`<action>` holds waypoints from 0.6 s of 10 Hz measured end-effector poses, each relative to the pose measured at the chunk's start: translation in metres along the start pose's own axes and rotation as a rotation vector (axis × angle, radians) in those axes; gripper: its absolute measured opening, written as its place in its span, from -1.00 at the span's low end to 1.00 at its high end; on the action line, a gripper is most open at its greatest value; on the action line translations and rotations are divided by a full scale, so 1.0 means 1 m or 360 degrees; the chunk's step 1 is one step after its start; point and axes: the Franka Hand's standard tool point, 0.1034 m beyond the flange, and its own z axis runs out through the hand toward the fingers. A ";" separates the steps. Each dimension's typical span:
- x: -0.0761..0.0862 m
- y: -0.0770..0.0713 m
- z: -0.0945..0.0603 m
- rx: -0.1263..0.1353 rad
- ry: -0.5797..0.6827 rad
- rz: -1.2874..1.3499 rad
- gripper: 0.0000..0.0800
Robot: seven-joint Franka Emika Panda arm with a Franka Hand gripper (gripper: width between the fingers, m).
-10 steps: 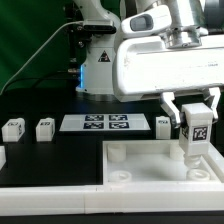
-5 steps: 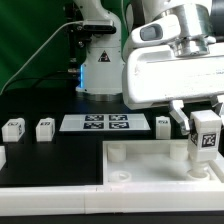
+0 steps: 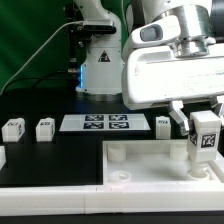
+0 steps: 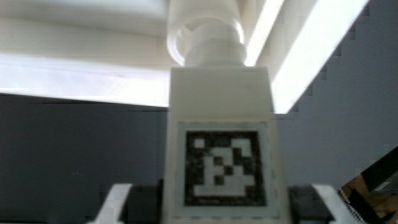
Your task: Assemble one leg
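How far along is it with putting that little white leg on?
Done: one leg is off the table, clamped upright in the gripper. In hand: its end is lined up with a round corner socket of the white tray-like piece, at the exterior view's right. Left: whether it is seated cannot be told; letting go remains. Other legs stand loose.

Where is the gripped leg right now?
At the exterior view's far right, the leg stands upright in the gripper, over the right end of the white tray piece.
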 end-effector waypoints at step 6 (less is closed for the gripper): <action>-0.006 0.002 0.007 -0.0003 -0.0003 -0.0032 -0.26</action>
